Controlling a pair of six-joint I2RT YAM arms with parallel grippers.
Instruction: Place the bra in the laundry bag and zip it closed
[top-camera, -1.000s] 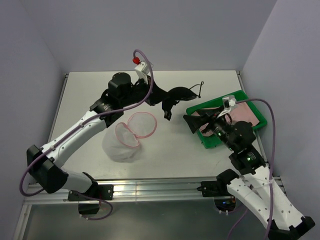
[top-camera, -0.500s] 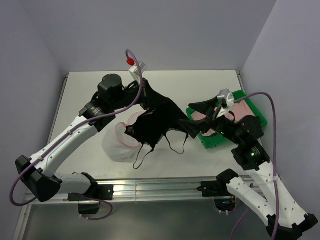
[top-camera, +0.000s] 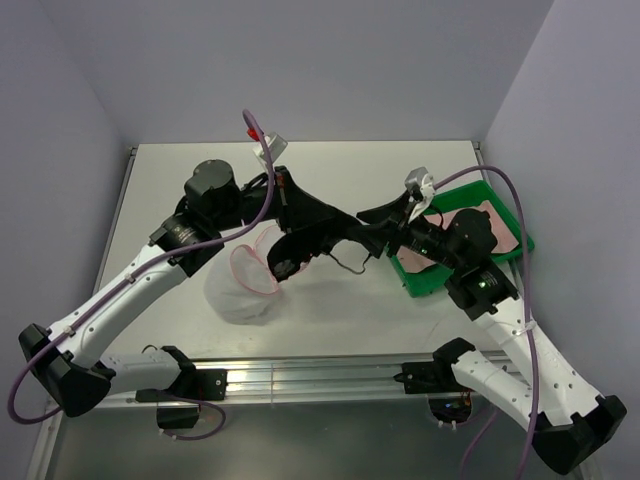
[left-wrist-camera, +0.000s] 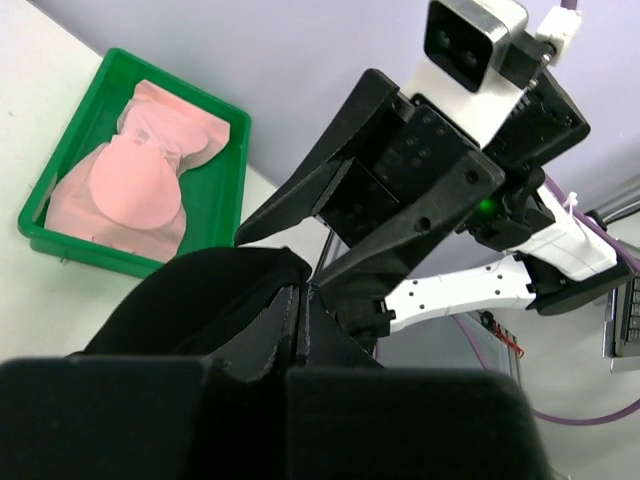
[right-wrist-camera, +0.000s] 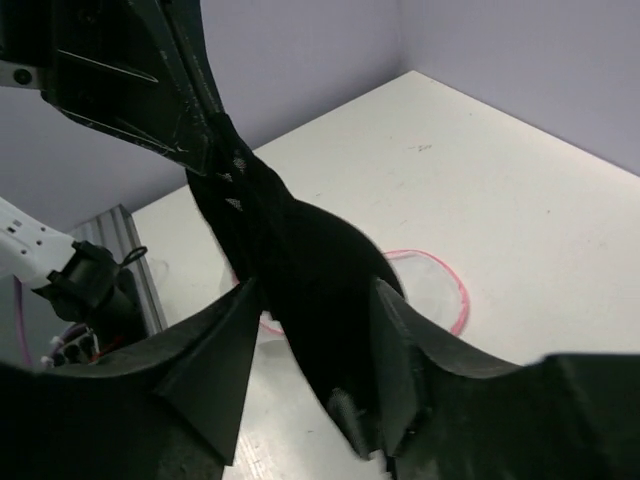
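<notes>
A black bra (top-camera: 318, 226) with thin straps hangs from my left gripper (top-camera: 297, 203), which is shut on it above the table. Its lower end dangles over the laundry bag (top-camera: 243, 292), a white mesh pouch with a pink rim, lid open. My right gripper (top-camera: 368, 230) is open, with one jaw on each side of the black bra (right-wrist-camera: 300, 260); I cannot tell if they touch it. A pale pink bra (top-camera: 478, 226) lies in the green tray (top-camera: 420, 290). The left wrist view shows my right gripper, the pink bra (left-wrist-camera: 130, 190) and the tray (left-wrist-camera: 215, 190).
The green tray sits at the table's right edge. The bag's pink rim (right-wrist-camera: 445, 290) shows behind the black fabric in the right wrist view. Purple walls stand close at the back and right. A metal rail runs along the near edge (top-camera: 300, 380).
The black bra, draped wide over the bag half a second ago, is now bunched between the grippers. My right gripper has moved left from the tray and its jaws now straddle the fabric.
</notes>
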